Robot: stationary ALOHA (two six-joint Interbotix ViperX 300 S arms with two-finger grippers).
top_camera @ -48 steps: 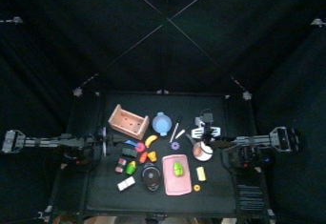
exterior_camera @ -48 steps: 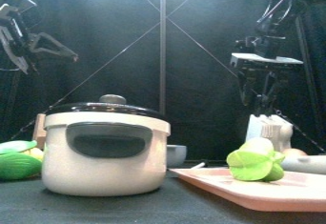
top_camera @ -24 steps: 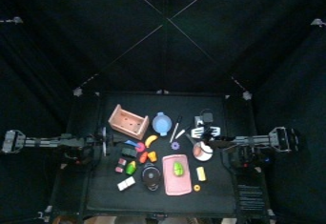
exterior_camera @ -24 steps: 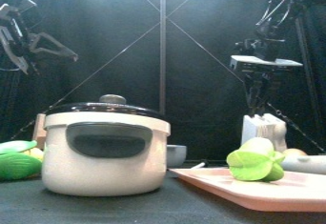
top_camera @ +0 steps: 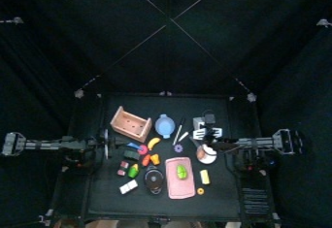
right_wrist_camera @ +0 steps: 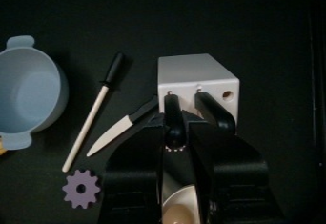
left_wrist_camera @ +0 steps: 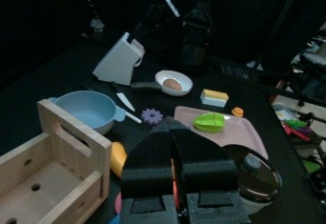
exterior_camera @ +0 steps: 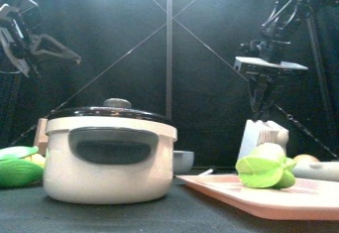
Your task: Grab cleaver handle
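Note:
A whitish, squarish knife block stands on the table, seen in the front view (exterior_camera: 264,140) and in the left wrist view (left_wrist_camera: 120,60). The cleaver's short dark handle (right_wrist_camera: 173,123) points up between the jaws of my right gripper (right_wrist_camera: 178,113), which are shut on it from above. In the top view the right gripper (top_camera: 208,133) sits at the table's right middle. My left gripper (left_wrist_camera: 174,147) rests shut at the table's left edge (top_camera: 97,150), holding nothing.
A slim grey utensil (right_wrist_camera: 99,109), a blue bowl (right_wrist_camera: 26,85) and a purple gear (right_wrist_camera: 82,188) lie beside the cleaver. A white-rimmed frying pan (left_wrist_camera: 173,81), a pink board (top_camera: 181,178), a wooden crate (top_camera: 131,123) and a cream pot (exterior_camera: 113,158) fill the table.
The right gripper's jaws have closed in on the cleaver handle, and the knife block has shifted a little to the left in the front view. The left arm has not moved.

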